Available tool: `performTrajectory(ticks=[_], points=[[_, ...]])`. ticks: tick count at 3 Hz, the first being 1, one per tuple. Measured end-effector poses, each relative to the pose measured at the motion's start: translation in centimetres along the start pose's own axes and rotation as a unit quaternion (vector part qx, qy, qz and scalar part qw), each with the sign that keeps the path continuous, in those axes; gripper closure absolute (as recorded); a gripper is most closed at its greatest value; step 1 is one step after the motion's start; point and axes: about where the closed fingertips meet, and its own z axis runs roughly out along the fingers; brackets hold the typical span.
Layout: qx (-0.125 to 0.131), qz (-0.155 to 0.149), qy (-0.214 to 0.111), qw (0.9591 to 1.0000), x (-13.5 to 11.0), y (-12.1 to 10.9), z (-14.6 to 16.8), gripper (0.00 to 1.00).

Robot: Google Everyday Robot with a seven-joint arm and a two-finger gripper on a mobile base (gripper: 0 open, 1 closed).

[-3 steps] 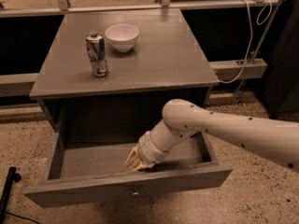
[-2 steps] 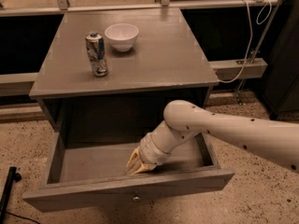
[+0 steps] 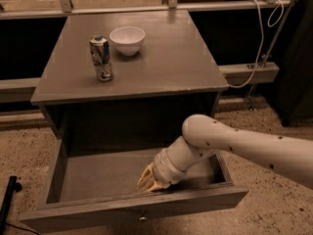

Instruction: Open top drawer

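The grey top drawer (image 3: 73,207) of the small grey cabinet is pulled far out, and I can see its bare inside floor. Its front panel runs along the bottom of the view with a small metal knob (image 3: 142,216) at centre. My gripper (image 3: 149,182) reaches down into the drawer and sits just behind the front panel, above the knob. The white arm (image 3: 244,146) comes in from the right. The lower drawers are hidden.
On the cabinet top (image 3: 166,62) stand a drink can (image 3: 101,58) and a white bowl (image 3: 127,40) at the back left. A white cable (image 3: 257,38) hangs at the right. A black pole (image 3: 7,199) leans at the lower left. The floor is speckled.
The drawer has slid further out toward the camera, with my gripper moving along behind its front panel. The can and bowl have not moved.
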Motion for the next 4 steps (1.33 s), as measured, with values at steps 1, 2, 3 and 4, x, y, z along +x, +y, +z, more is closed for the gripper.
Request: performTrajectory(ticks=[1,2,3,4], points=[[0.006,-0.002,0.003,1.0000,0.0,0.2,-0.8,1.00],[0.059,-0.015,0.027,0.9978,0.1,1.8,-8.0,1.00],[0.097,-0.034,0.054,0.9932,-0.2,2.6,-14.9,1.00],[0.101,-0.037,0.057,0.9926,-0.4,2.7,-15.8,0.82]])
